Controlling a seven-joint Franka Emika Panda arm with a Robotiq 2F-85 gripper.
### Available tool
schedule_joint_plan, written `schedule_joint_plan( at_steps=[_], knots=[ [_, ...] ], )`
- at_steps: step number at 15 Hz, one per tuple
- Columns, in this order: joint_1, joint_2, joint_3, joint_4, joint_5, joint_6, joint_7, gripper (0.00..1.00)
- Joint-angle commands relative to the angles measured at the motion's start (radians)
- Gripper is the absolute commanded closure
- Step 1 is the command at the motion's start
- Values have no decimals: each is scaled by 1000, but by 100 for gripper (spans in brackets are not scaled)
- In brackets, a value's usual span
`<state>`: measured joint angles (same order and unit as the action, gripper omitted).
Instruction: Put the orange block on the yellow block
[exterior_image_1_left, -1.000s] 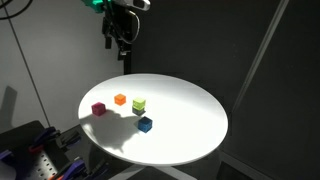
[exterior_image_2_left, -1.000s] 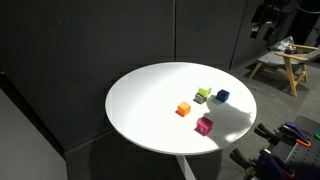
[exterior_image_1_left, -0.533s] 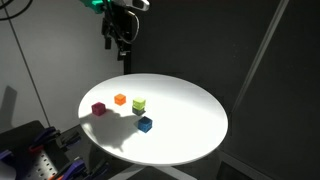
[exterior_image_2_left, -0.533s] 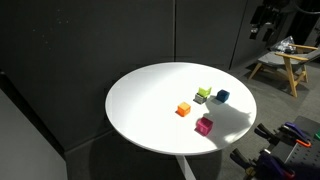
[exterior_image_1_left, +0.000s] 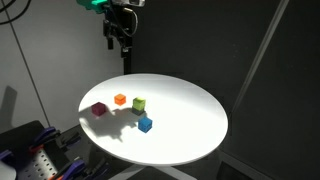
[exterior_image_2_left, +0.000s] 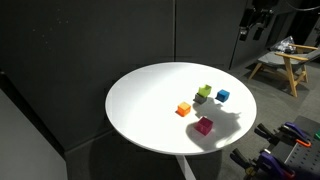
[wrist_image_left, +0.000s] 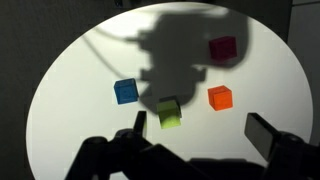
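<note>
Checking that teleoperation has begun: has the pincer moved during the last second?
Yes. In an exterior view the pincer has shifted left, away from the wooden chair at the right edge.

A round white surface (exterior_image_1_left: 190, 125) stands in a dark room. Strong light from above makes it glow against everything around it. In one exterior view the walls behind it are flat, matt black panels (exterior_image_2_left: 90, 40) with thin vertical seams. A slim grey pole (exterior_image_1_left: 262, 50) leans diagonally across the dark backdrop. A pale wooden chair stands in a lit corner beyond the panels. The floor (exterior_image_2_left: 120, 160) under the surface is dim grey. Dark gear with purple parts (exterior_image_1_left: 35, 150) sits low beside the surface. In the wrist view a large soft shadow (wrist_image_left: 185, 45) lies across part of the white top.
</note>
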<state>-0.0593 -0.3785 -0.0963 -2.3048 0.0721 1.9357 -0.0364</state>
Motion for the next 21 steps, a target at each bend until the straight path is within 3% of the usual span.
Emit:
schedule_joint_plan(
  at_steps=[1,13,21],
  knots=[
    [-5,14,49,-6,-57,69,71,0],
    [45,135,147,-59,-141,293,140,0],
    [80,281,150,-24,-117,316,128,0]
  ],
)
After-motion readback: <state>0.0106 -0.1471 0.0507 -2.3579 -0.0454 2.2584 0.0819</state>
